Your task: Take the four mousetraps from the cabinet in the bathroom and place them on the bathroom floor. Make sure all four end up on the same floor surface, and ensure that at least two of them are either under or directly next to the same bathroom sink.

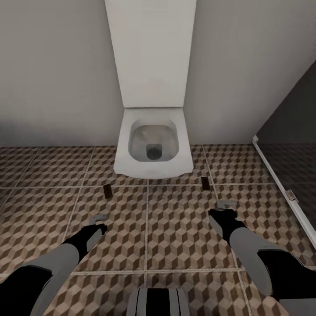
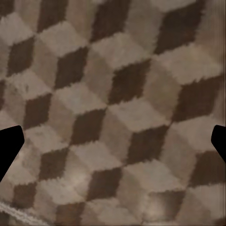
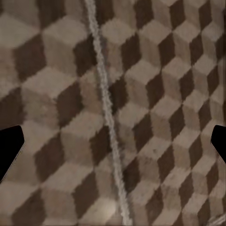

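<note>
A white square-edged toilet (image 1: 152, 147) is standing against the pale wall (image 1: 57, 74) ahead of both grippers, with its tall white lid rising behind it. Its bowl is lying open, with a dark drain at the bottom and nothing else to be seen inside.

Two mousetraps are lying flat on the bathroom floor (image 1: 180, 237). The left mousetrap (image 1: 107, 192) is sitting just ahead of the left gripper (image 1: 98, 218) and slightly to its inner side, near the toilet's front left corner. The right mousetrap (image 1: 205, 183) is sitting ahead of the right gripper (image 1: 226, 204), slightly to its inner side, near the toilet's front right corner. Both are lying apart from the toilet base and well apart from each other.

Beyond the right gripper's outer side, a dark glass panel (image 1: 292, 131) with a white bottom rail (image 1: 281, 184) is running along the floor.

Both grippers are hanging above bare tile, holding nothing. In the left wrist view the dark fingertips (image 2: 9, 146) are showing at opposite edges, spread wide over the cube pattern. In the right wrist view the fingertips (image 3: 9, 148) are also spread wide, with a pale grout line (image 3: 108, 117) running between them.

The floor is showing large square tiles printed with brown, beige and cream cubes.
</note>
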Tool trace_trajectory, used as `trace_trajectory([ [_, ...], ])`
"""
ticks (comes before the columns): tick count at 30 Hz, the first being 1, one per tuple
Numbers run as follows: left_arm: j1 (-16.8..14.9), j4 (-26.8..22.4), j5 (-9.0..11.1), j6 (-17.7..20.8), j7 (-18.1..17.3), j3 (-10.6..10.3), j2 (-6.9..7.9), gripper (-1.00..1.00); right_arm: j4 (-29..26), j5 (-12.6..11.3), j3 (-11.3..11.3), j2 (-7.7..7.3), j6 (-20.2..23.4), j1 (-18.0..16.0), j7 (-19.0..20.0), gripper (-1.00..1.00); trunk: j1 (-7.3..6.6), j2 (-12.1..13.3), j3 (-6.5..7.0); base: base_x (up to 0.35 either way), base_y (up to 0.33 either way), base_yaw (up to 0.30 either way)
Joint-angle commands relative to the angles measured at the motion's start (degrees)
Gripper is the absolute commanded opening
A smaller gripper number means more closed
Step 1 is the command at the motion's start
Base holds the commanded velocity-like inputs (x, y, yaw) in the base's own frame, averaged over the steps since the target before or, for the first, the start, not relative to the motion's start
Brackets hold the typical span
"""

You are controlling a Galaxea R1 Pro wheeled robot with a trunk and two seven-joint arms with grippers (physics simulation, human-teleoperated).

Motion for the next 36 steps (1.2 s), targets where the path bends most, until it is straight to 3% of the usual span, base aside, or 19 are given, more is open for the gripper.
trace_trajectory([
  [1,0.01,0.61,0.40,-0.58,0.32,-0.49,-0.22,1.00,-0.10,0.03,0.13,0.00,0.34,0.03,-0.14,1.00,-0.03,0.00,0.19,0.000,0.000,0.000],
  [11,0.09,7.17,0.40,-8.63,0.21,-0.49,-2.09,1.00,0.08,0.06,0.12,0.01,-1.80,1.13,-0.14,1.00,-0.29,0.14,2.41,0.000,0.000,0.000],
  [17,0.65,9.57,0.36,-10.01,0.19,-0.49,-3.24,1.00,0.67,0.11,0.17,-0.01,-5.89,3.34,-0.14,1.00,-0.44,0.22,3.74,0.000,0.000,0.000],
  [25,1.74,12.83,0.33,-10.43,0.13,-0.46,-3.29,1.00,2.92,0.41,0.20,-0.08,-9.57,7.49,-0.14,1.00,-0.65,0.32,5.51,0.000,0.000,0.000],
  [30,4.39,13.80,0.29,-10.58,-0.86,-0.46,-3.27,1.00,4.32,0.60,0.21,-0.14,-13.06,10.49,-0.09,1.00,-0.78,0.39,6.62,0.000,0.000,0.000],
  [36,8.72,14.20,0.23,-13.39,-4.52,-0.48,-3.05,1.00,5.64,1.29,0.21,-0.16,-18.62,14.89,-0.07,1.00,-0.93,0.47,7.95,0.000,0.000,0.000],
])
